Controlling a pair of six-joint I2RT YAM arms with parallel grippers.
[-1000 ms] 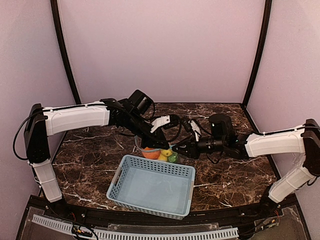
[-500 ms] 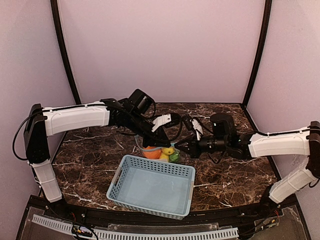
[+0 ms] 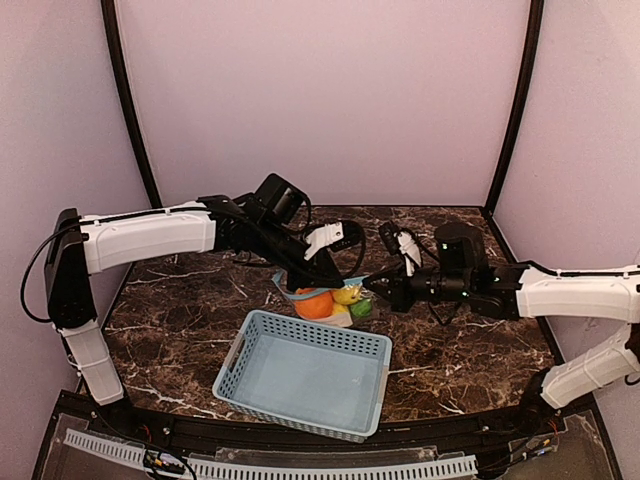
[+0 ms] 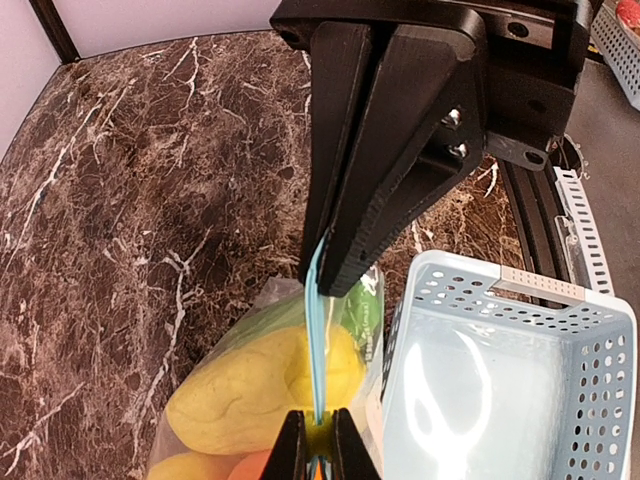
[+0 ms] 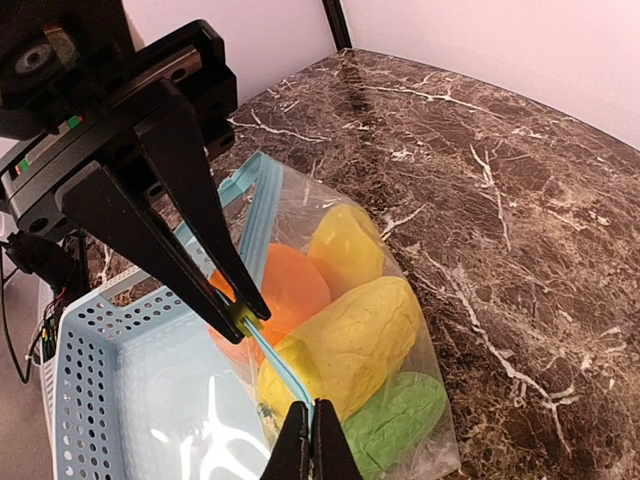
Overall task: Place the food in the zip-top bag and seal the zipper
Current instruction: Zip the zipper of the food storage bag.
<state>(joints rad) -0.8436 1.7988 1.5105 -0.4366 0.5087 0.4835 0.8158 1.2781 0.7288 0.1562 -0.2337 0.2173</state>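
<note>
The clear zip-top bag [image 5: 300, 190] hangs between both grippers above the marble table, just behind the basket. Inside it are the round orange [image 5: 285, 285], yellow fruits [image 5: 350, 335] and the green pod [image 5: 395, 420]. My left gripper [image 4: 320, 445] is shut on the light blue zipper [image 4: 318, 350], at a small yellow-green piece on the strip. My right gripper [image 5: 311, 440] is shut on the same zipper [image 5: 275, 365] a short way along, and the strip is taut between them. In the top view, the left gripper [image 3: 318, 285] and right gripper [image 3: 372, 287] meet over the bag [image 3: 335, 300].
A light blue perforated basket [image 3: 300, 375] stands right in front of the bag; its rim shows in the left wrist view [image 4: 500, 290] and in the right wrist view [image 5: 100, 400]. Dark marble table [image 3: 180, 300] lies around, with walls at the back and sides.
My right gripper has drawn back to the right along the zipper. The bag with the food has shifted slightly right and up. The left gripper has held its grip.
</note>
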